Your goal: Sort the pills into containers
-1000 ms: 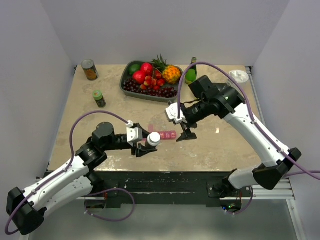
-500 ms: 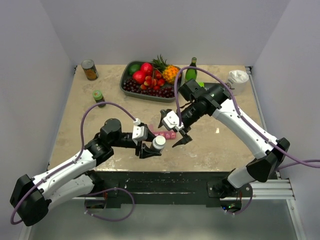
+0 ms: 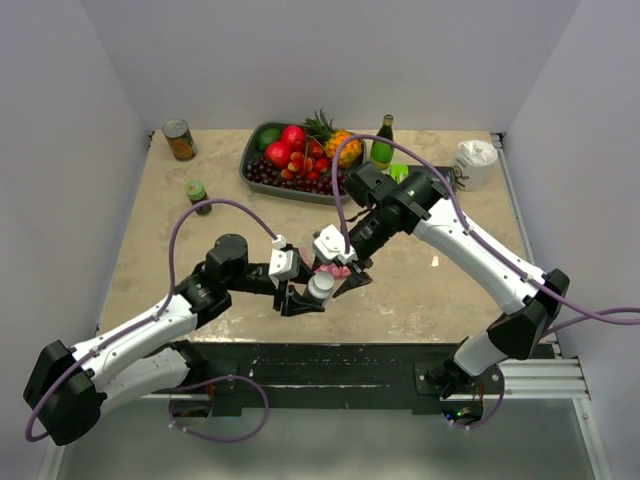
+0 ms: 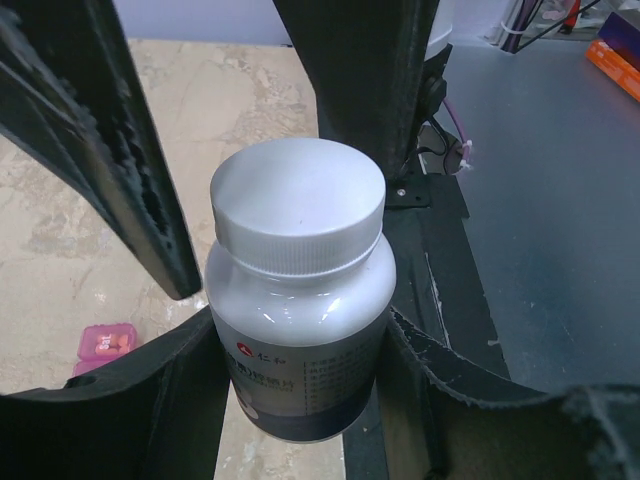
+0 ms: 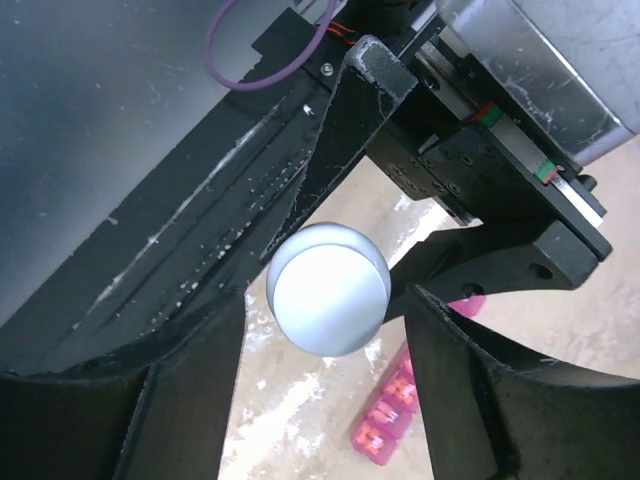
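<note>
Marbled table (image 3: pixel 440 290) holds the containers (image 5: pixel 384 422) flat, row slanting across right-wrist view.

White bottle (image 4: pixel 298 300), left wrist view: the label (image 4: pixel 292 378) carries a small red logo followed by the Chinese characters "仁和". The finer print lines beneath are too small to read. Any marking on the pink pill-organiser strip (image 4: pixel 104 343) is illegible.

The left arm (image 3: pixel 140 335) and right arm (image 3: pixel 480 255) are white shells joined by black joints, each with a looping purple cable (image 3: pixel 215 202). The left tool (image 3: pixel 308 300) and right tool (image 3: pixel 342 282) are black; a finger (image 4: pixel 130 190) at ten o'clock in the left wrist view is ridged.
</note>
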You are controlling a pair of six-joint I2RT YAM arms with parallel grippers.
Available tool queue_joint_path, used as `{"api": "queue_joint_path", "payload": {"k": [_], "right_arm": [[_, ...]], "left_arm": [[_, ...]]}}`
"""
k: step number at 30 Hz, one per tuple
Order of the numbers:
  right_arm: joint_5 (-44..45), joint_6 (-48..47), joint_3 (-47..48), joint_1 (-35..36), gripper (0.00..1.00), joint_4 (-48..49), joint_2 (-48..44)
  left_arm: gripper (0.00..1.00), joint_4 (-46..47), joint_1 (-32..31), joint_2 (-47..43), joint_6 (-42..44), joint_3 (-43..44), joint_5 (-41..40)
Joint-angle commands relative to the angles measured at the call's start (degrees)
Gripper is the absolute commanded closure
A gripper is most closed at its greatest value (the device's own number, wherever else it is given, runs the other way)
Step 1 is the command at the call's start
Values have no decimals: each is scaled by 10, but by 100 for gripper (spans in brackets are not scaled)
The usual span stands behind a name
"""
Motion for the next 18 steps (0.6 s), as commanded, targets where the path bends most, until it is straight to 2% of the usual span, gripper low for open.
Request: {"api": "queue_joint_path", "payload": {"k": [1,5,7,10,13,18], "right_arm": [[-12,31,19,10,37,-23,6],[-9,73,15,15,47,-1,5],[2,99,10,18,51,16,4],[31,187,-7,18,58,72,5],[69,307,-11,17,60,129,22],[115,409,-40,17,60,192,35]], "left_arm": [[100,25,3,-1,1,29,9],[100,7,3,-6,10,32,-26],[100,1,3,-17,15,31,-71],[100,9,3,-42,13,23,-149],[100,65,1,-70,-7,8,-238],[100,129,-11,-89,-29,-9,-352]]}}
